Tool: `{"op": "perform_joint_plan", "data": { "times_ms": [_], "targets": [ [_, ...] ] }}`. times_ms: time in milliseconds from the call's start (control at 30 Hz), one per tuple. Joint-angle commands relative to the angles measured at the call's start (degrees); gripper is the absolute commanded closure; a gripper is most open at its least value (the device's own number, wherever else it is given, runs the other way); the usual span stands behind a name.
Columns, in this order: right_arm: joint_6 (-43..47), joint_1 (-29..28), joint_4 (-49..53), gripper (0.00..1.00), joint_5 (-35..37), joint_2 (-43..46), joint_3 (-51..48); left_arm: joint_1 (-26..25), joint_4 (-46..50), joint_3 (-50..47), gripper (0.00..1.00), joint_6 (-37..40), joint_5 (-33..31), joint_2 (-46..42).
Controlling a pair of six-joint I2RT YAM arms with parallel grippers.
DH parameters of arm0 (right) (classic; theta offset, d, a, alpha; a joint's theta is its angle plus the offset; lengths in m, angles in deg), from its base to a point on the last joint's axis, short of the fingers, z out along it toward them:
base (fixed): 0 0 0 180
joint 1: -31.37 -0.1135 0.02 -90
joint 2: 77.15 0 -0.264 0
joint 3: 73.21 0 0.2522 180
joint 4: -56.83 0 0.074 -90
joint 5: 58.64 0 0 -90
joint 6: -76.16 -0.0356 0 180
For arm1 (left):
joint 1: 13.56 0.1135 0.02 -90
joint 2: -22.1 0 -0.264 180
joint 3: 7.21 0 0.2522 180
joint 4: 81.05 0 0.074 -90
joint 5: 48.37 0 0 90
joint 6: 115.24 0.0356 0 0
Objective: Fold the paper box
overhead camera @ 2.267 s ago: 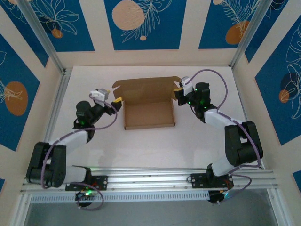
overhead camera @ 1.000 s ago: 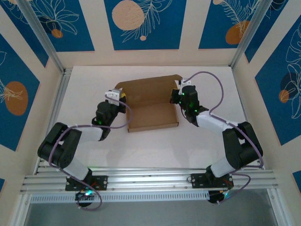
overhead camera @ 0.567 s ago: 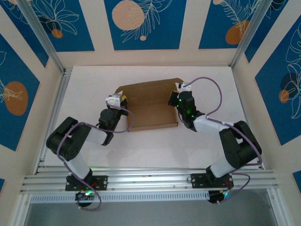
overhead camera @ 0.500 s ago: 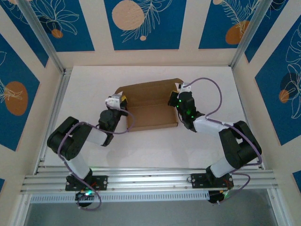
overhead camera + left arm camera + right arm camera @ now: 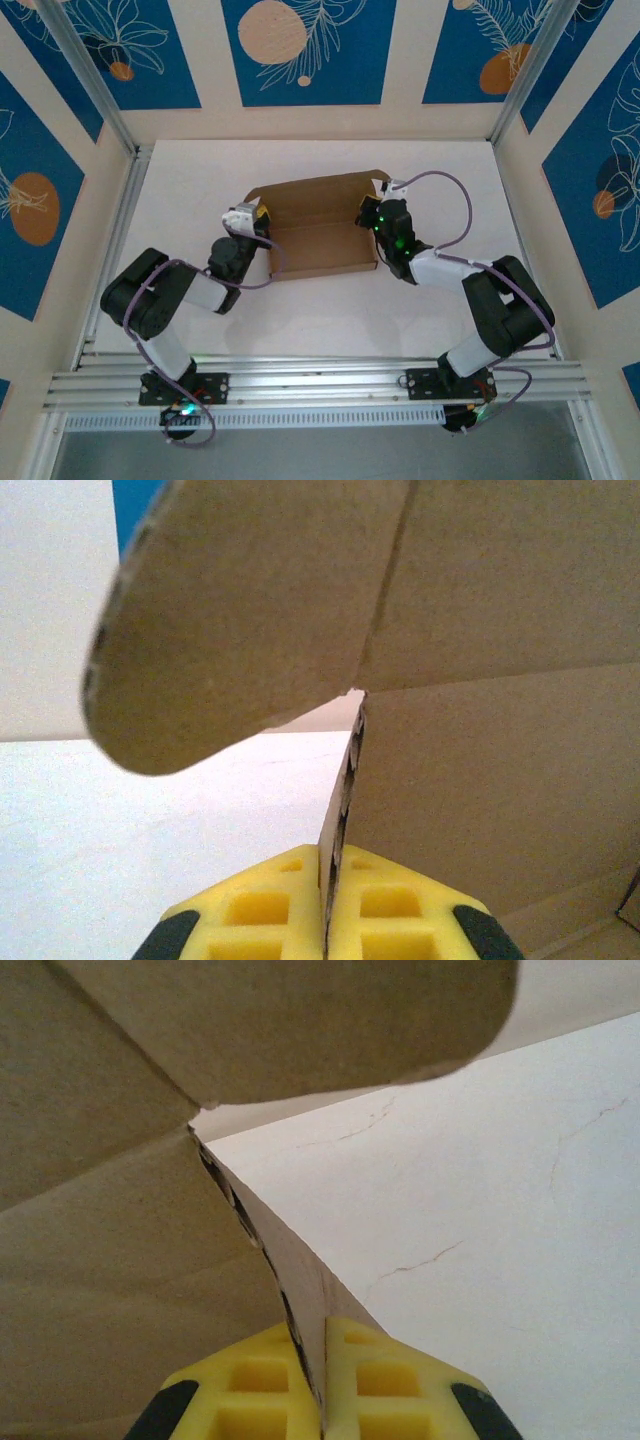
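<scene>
The paper box (image 5: 320,245), side walls tight in left jaws and right jaws, on white table (image 5: 330,320)

Arms: left arm (image 5: 203,291) and right arm (image 5: 442,268), black joints, white forearm shells.
Cables: purple cable (image 5: 455,195) looped along each arm.
Lights: green lights (image 5: 399,240) on joints.
Grippers: left gripper (image 5: 328,880), right gripper (image 5: 322,1360), yellow fingers with square recesses.

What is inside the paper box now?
Only its bare brown floor is seen; nothing lies in the paper box. The far inner corners are covered by the left hand and the right hand, each clamped on a side wall.
</scene>
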Motion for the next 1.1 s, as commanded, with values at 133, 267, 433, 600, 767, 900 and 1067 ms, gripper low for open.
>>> {"op": "perform_joint_plan", "data": {
  "times_ms": [133,267,433,600,767,900,1067],
  "targets": [
    [-3.2,-2.4,-2.6,1.0,-3.5,-2.6,-2.2,-2.5,2.6,0.9,1.0,-7.6,5.3,0.5],
    [-4.3,-2.3,-4.8,1.0,-3.7,-3.6,-3.8,-2.5,4.5,1.6,1.0,-8.6,6.0,-0.9],
    [-6.7,-2.0,-6.1,1.0,-4.7,-5.3,-4.9,-2.5,5.2,2.1,0.99,-10.3,5.5,-1.5],
    [-8.4,-1.9,-6.4,1.0,-5.1,-6.3,-4.8,-2.5,6.5,3.4,0.97,-14.4,5.3,-2.0],
    [-10.5,-2.1,-5.2,1.0,-4.0,-5.9,-4.2,-2.5,6.0,4.8,0.91,-19.1,3.9,-1.2],
    [-14.0,-2.8,-6.4,1.0,-1.6,-4.7,-5.1,-3.2,4.2,6.1,0.88,-19.2,2.7,-0.2],
    [-19.3,-2.8,-10.5,1.0,1.4,-3.8,-7.0,-4.0,3.5,7.0,0.86,-15.3,1.0,0.9]
  ]
}}
